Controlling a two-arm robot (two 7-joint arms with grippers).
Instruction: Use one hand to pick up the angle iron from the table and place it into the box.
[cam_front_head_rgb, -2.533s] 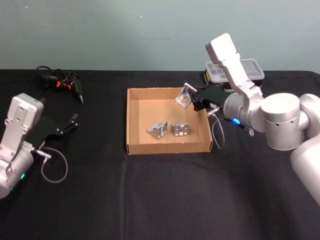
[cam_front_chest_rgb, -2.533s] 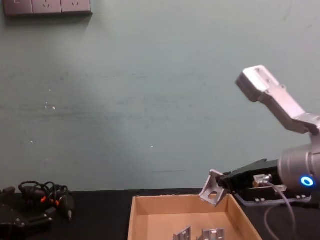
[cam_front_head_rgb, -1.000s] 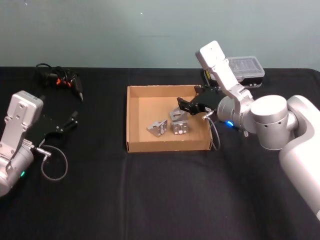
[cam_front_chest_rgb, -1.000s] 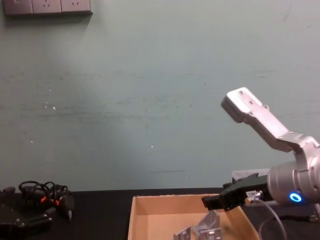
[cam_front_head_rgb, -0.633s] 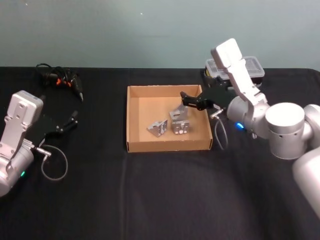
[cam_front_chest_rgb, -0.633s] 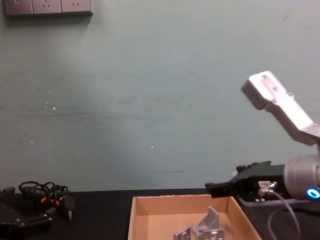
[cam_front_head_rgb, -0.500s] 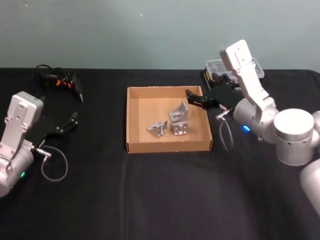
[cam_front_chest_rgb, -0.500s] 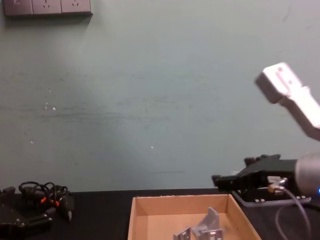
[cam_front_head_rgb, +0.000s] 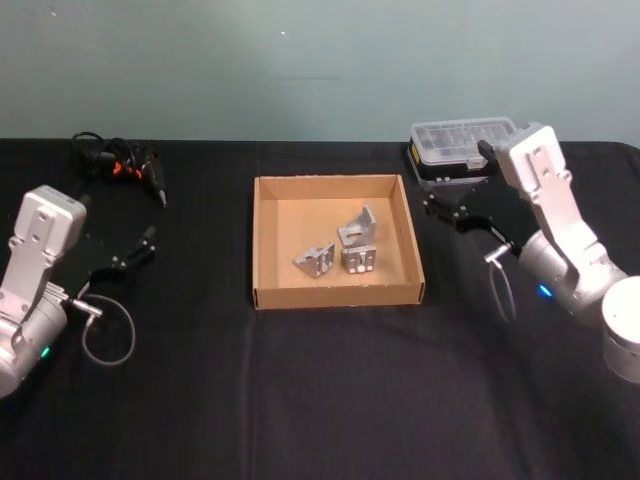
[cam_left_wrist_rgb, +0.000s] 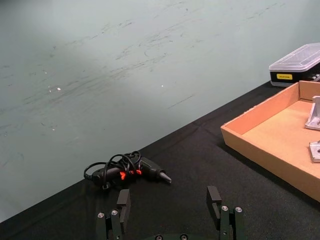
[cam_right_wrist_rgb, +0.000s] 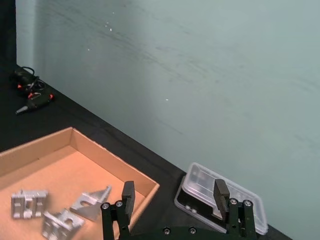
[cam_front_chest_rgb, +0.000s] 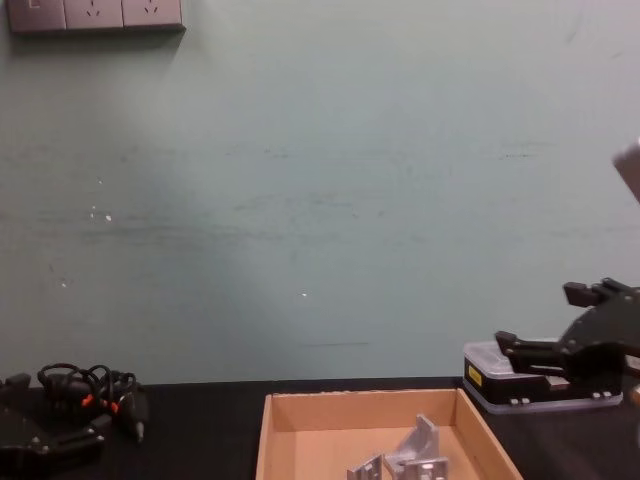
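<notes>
Three silver angle irons lie in the tan box on the black table. One angle iron leans upright on another, and a third sits to their left. In the right wrist view the leaning angle iron lies free inside the box. My right gripper hovers open and empty to the right of the box, outside its wall. Nothing is between its spread fingers. At the table's left side my left gripper rests open and empty.
A black plastic case with a clear lid stands just behind the right gripper. A bundle of black cables with orange bits lies at the back left. The tabletop in front of the box is bare.
The right gripper carried the angle iron down into the box, opened, left it leaning on another, then drew back to the right past the box wall. The left arm stayed still.
</notes>
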